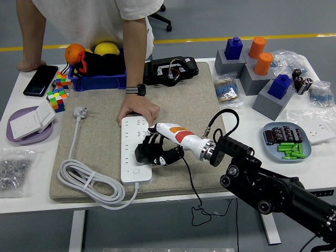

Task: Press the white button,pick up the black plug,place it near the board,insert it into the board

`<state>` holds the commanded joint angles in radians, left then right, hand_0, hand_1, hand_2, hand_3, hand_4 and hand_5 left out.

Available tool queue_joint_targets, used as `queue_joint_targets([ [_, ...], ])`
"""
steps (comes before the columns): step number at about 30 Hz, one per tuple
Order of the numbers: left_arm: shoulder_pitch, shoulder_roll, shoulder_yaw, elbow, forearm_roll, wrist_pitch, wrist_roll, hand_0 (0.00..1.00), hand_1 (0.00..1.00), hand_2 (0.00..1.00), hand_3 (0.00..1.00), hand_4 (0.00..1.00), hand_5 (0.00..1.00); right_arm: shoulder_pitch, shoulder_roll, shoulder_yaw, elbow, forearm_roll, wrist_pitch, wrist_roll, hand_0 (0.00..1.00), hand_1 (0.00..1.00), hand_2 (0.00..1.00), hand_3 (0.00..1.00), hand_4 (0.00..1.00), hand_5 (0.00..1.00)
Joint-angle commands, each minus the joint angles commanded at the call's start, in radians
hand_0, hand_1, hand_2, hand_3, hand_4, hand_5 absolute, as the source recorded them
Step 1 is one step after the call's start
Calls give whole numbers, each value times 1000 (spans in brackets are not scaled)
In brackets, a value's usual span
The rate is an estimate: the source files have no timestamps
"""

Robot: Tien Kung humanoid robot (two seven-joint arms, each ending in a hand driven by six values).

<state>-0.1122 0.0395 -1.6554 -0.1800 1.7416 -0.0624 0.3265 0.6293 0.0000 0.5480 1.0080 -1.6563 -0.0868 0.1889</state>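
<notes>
The robot's right arm (pixel 273 191) is built of black segments joined by round pivots with silver bolt heads. At its wrist sits a silver metal ring (pixel 206 151), and beyond it a glossy white forearm shell bearing an orange patch (pixel 180 136). The right hand (pixel 156 149) has five black jointed fingers. A thin black cable (pixel 223 116) loops above the wrist, and another trails past the worktop's near edge. The person wears a white short-sleeved shirt (pixel 100 18) and a black wristwatch (pixel 138 90).

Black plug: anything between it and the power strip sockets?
Nothing visible. The right robot hand holds the black plug right over the white power strip; the person's hand only presses on the strip's far end.
</notes>
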Motion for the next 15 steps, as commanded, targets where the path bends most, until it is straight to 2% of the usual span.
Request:
queue_joint_targets([
  [8,0,0,-4,0,12,-1,1,704,670,622,677,477,206,1,0,-17,7,19,9,-12,378,487,521,506,825,2],
  [13,1,-1,-8,0,12,0,2,704,670,622,677,477,206,2,0,-14,8,33,-7,10,378,487,521,506,825,2],
  [14,1,-1,-8,0,14,-1,2,703,670,622,677,477,206,2,0,-14,8,35,-11,16,441,531,564,525,883,2],
  [15,1,-1,-10,0,17,-1,2,703,670,622,677,477,206,3,0,-13,7,37,-14,21,441,531,564,525,883,2],
])
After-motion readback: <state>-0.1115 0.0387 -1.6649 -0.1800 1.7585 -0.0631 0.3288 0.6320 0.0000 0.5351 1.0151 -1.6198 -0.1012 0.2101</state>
